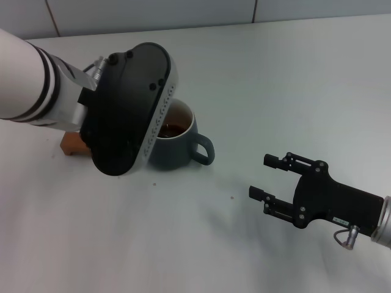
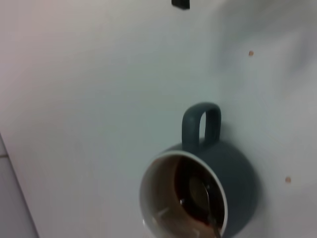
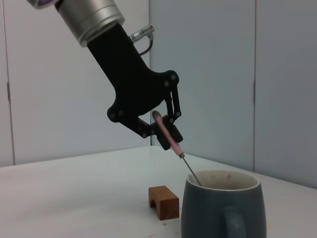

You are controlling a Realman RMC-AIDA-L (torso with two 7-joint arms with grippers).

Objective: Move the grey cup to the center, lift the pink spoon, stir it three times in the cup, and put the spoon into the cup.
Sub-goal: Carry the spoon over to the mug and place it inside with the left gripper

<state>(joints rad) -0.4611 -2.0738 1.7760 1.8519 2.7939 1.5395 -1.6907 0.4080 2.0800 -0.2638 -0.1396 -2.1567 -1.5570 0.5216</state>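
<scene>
The grey cup [image 1: 178, 146] stands near the table's middle, handle toward my right arm, with dark liquid inside. From above, the left wrist view shows the cup [image 2: 237, 183] with the spoon's metal bowl sunk in the liquid. My left gripper [image 3: 166, 130] hangs over the cup, shut on the pink spoon [image 3: 171, 140]. The spoon is tilted and its thin metal stem runs down inside the cup [image 3: 223, 210]. In the head view the left arm's black housing [image 1: 128, 110] hides the spoon and part of the rim. My right gripper [image 1: 269, 178] is open and holds nothing, apart from the cup on its handle side.
A small brown block [image 1: 72, 145] sits on the table just behind the left arm, close to the cup, and shows again as the block [image 3: 163, 202] beside the cup. The white table [image 1: 293, 79] ends at a tiled wall at the back.
</scene>
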